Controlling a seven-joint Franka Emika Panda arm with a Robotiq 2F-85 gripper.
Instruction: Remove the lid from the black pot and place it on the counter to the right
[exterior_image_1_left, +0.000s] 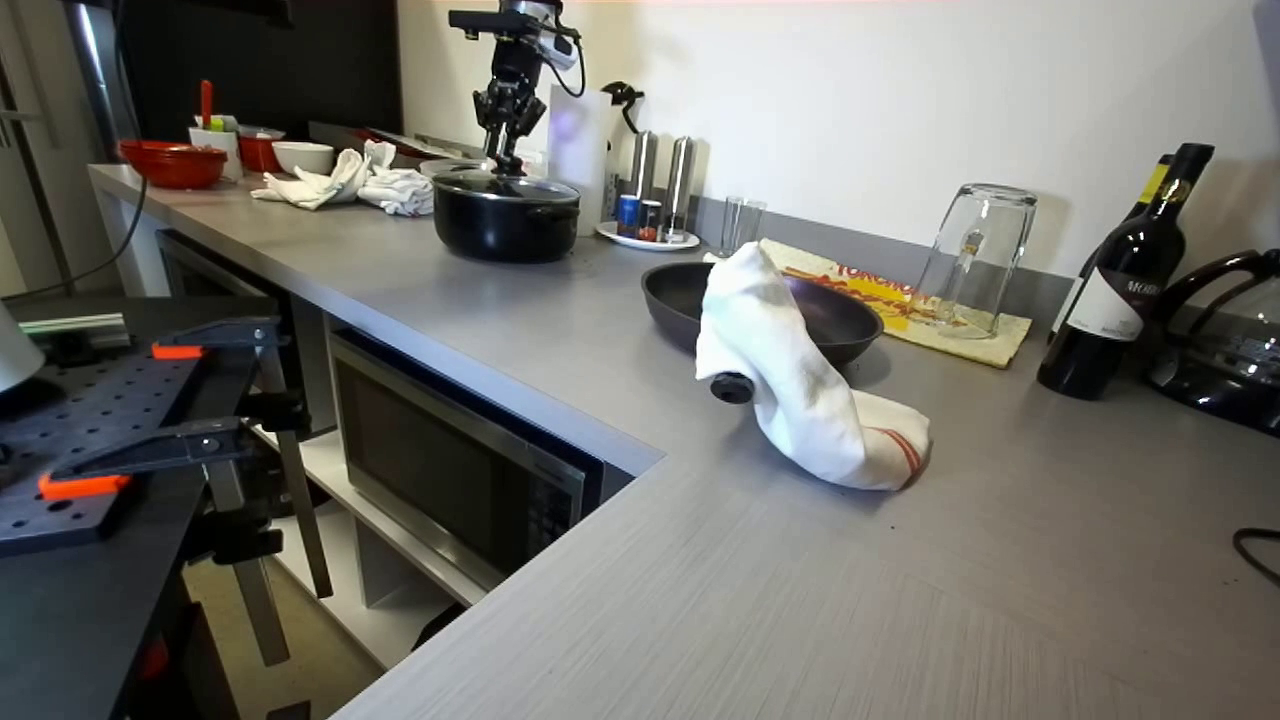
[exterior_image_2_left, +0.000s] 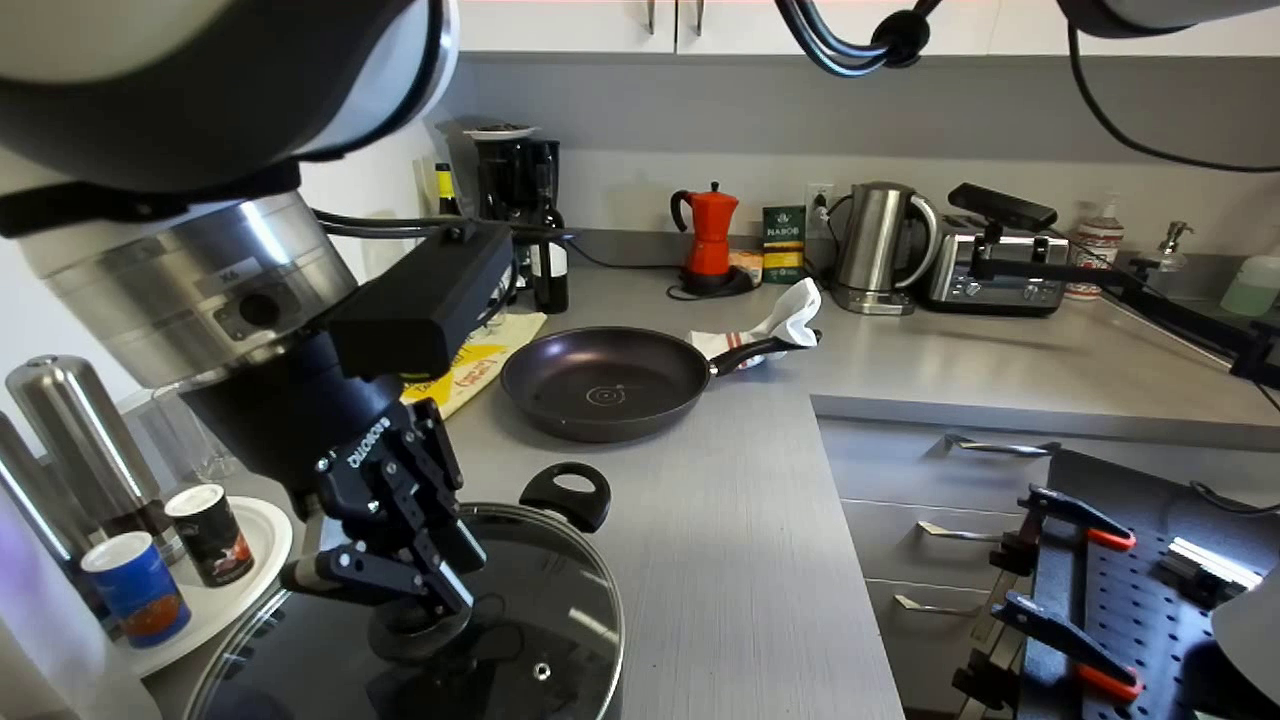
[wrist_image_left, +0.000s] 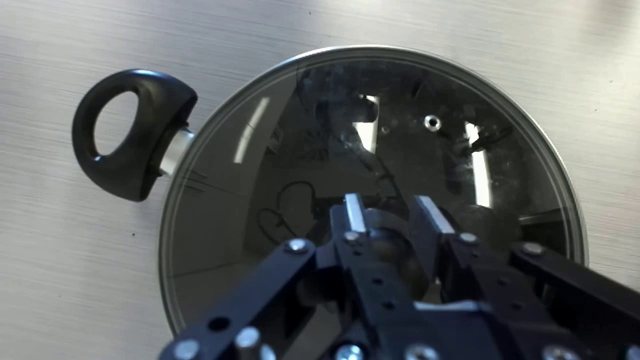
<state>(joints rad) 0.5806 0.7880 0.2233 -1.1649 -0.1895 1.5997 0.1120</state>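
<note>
reading "nabob" on box (exterior_image_2_left: 783, 243) | lid (wrist_image_left: 320, 165) on black pot (exterior_image_1_left: 506, 228) | robotiq jaws at knob (exterior_image_2_left: 415, 640), grip unclear

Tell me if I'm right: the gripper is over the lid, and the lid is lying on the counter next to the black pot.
Not quite: the lid isn't on the counter next to the black pot. An exterior view shows it sitting on top of the pot. You're right that the gripper is over the lid.
</note>
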